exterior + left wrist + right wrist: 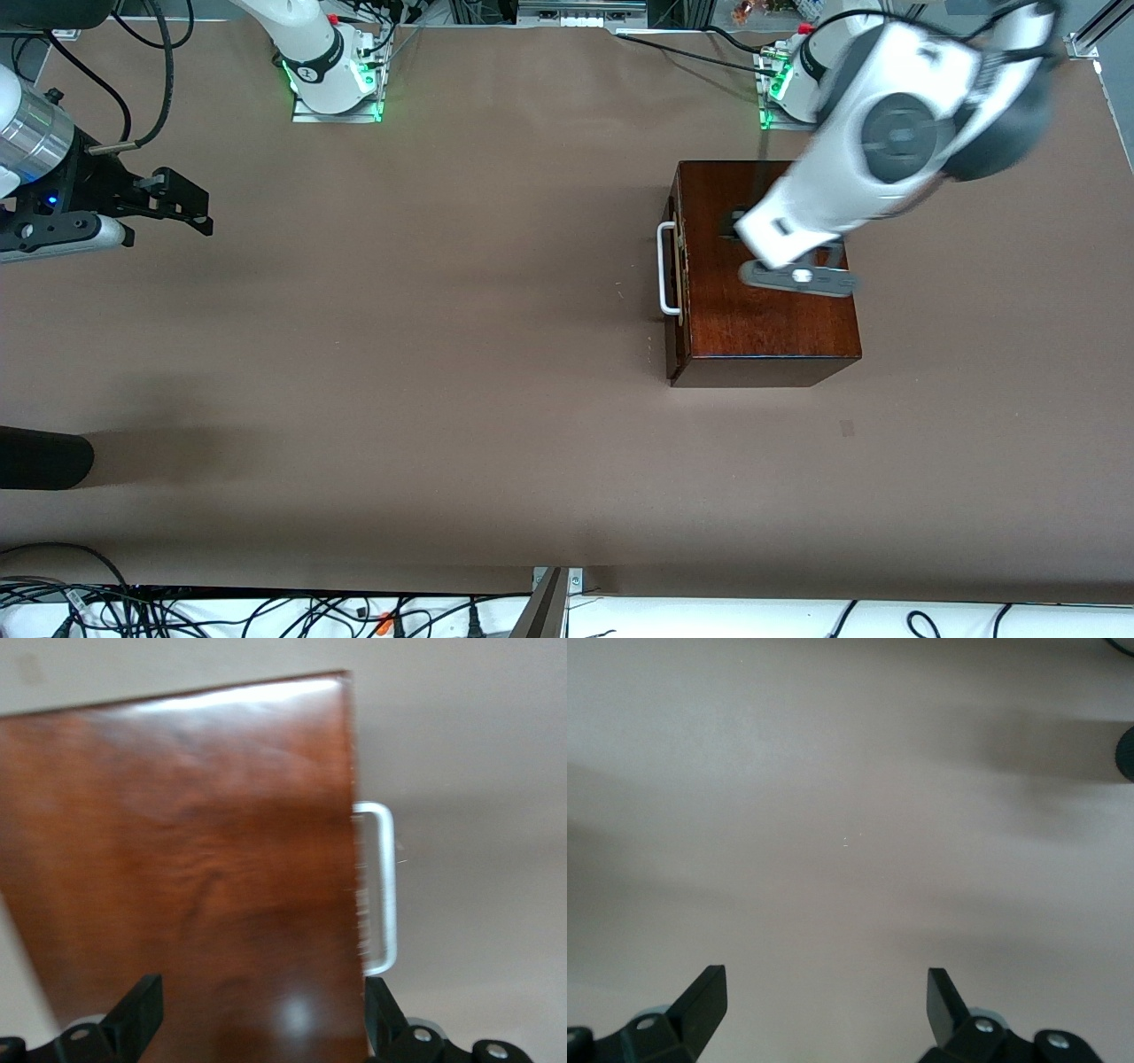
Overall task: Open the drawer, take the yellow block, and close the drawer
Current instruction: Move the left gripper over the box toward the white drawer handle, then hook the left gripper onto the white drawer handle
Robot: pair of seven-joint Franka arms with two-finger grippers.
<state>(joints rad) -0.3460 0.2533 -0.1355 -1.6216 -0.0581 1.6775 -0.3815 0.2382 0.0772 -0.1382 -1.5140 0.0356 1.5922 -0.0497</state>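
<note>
My left gripper [257,1014] hangs over the top of the wooden box [766,266], its two black fingers [137,1010] spread as wide as they go and holding nothing. From my left wrist, one finger shows against the glossy top and the other [381,1010] sits just past the box's front edge, over the table. Neither finger touches the wood as far as I can tell; they are above it.

My right gripper [824,1010] waits over bare table [399,354] at the right arm's end, fingers also fully spread and empty. From the front only its dark side [173,199] shows.

The drawer [677,266] is shut, its dark front flush with the box, facing the right arm's end of the table. Its white bar handle [666,268] sticks out from that front; the same handle [383,890] shows in my left wrist view beside the top's edge.

I cannot see the yellow block anywhere; with the drawer closed, its inside is hidden. In the front view my own left arm [886,151] covers part of the box's top and hides my fingers. The left wrist view is smeared, so the wood grain and handle edges are hard to make out. A dark rounded object [44,458] is cut off at the edge of the table.
</note>
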